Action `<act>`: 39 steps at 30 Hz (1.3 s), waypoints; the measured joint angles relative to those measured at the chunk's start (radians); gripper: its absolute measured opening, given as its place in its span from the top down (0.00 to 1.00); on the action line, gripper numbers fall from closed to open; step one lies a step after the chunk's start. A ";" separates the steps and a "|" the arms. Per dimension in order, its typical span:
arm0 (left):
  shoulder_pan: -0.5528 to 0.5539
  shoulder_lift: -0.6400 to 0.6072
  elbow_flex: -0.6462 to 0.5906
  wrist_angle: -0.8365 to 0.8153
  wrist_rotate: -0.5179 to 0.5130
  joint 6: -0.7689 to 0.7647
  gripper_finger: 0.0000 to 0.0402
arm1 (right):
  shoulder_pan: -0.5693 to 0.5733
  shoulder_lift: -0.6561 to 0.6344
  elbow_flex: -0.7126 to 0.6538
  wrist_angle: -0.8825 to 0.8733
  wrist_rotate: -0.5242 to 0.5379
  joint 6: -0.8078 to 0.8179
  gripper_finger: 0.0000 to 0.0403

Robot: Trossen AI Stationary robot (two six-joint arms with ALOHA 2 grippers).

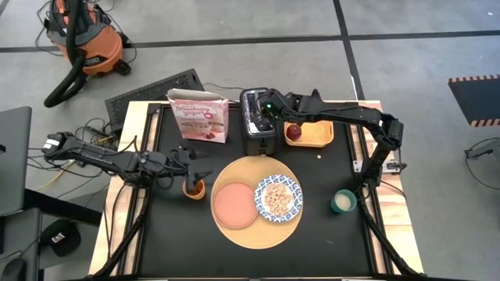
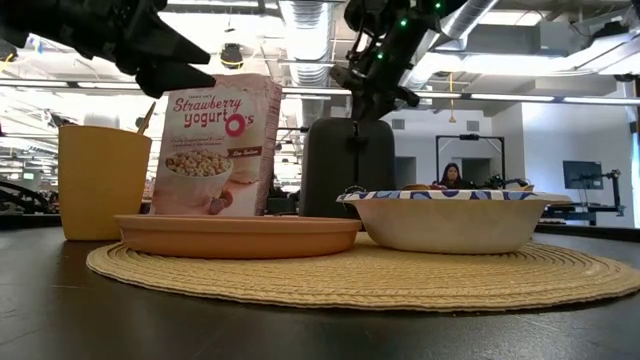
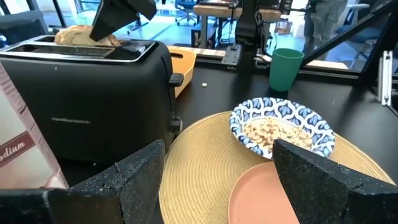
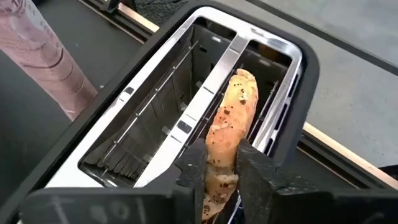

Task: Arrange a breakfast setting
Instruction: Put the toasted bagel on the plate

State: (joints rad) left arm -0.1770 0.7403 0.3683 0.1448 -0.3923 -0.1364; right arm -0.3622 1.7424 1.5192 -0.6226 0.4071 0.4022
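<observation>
Here we pinch the round toasted bread (image 4: 229,134) in the toaster (image 4: 186,106) with our right gripper (image 4: 221,167); next, a straight lift toward the salmon-pink plate (image 1: 234,204), left gripper (image 3: 214,171) wide, idle

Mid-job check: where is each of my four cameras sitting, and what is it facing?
High: overhead, looking down; both arms, round woven board.
Low: table level, facing the pink plate and patterned bowl; arms above.
Left wrist: past the open left tool toward the toaster.
Right wrist: right tool gripping bread.
All four show the toaster.
</observation>
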 joint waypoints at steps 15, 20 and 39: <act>0.000 -0.001 0.000 -0.025 0.004 0.008 0.30 | 0.003 -0.025 0.108 -0.062 0.047 -0.045 0.77; 0.000 -0.001 0.000 -0.028 0.004 0.009 0.30 | 0.013 -0.026 0.226 -0.147 0.049 -0.064 0.77; -0.001 -0.001 0.000 -0.039 0.005 0.004 0.30 | 0.173 -0.095 0.420 -0.416 -0.043 -0.055 0.77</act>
State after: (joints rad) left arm -0.1776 0.7395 0.3683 0.1054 -0.3874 -0.1326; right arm -0.1888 1.6472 1.9392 -1.0384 0.3638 0.3473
